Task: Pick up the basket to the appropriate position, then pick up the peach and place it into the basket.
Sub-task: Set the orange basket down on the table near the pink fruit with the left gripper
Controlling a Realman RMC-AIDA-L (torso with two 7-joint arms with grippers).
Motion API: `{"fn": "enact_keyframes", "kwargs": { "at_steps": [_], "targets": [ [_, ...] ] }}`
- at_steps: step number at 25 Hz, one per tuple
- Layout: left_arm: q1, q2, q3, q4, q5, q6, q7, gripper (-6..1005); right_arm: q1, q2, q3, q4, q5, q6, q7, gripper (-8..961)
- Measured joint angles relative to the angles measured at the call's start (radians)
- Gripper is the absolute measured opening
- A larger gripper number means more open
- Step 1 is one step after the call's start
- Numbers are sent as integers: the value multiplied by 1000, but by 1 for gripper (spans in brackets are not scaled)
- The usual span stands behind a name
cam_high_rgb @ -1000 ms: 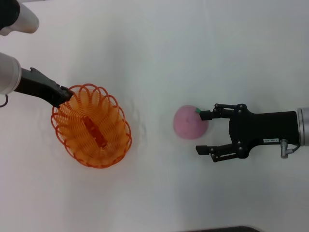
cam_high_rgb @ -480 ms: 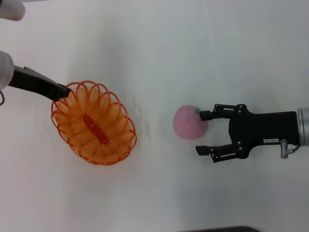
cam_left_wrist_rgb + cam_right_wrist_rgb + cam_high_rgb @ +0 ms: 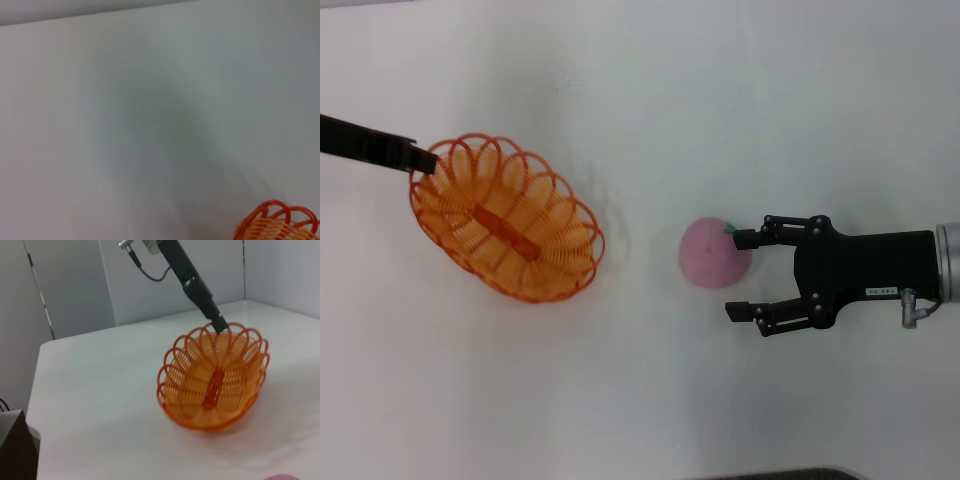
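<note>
Beside open right gripper (image 3: 741, 274), peach (image 3: 714, 253), edge under upper finger

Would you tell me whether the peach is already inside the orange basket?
No, the peach lies on the table beside the right tool, apart from the basket.

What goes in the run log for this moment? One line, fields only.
left pincer: shut on basket rim, basket tilted | right pincer: open beside peach | peach: on table, outside basket
</note>
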Motion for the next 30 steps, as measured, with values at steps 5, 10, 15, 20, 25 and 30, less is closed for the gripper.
{"fn": "enact_keyframes", "kwargs": {
  "at_steps": [5, 10, 15, 20, 25, 30],
  "targets": [
    [-6, 5, -136, -7, -31, 53, -30, 39, 0, 0, 5, 0, 0, -2, 0, 915],
    [24, 2, -214, -10, -64, 72, -60, 38, 0, 0, 6, 0, 0, -3, 0, 915],
    [94, -22, -237, -1, -137, 63, -88, 38, 0, 0, 6, -1, 0, -3, 0, 915],
    [155, -33, -229, -6, -186, 32, -106, 38, 2, 0, 6, -2, 0, -3, 1, 915],
    [202, -38, -217, -32, -229, -17, -114, 39, 4, 0, 8, -2, 4, -5, 12, 916],
    [237, -40, -203, -52, -273, -53, -128, 39, 2, 0, 8, -2, 11, -6, 12, 916]
  ]
}}
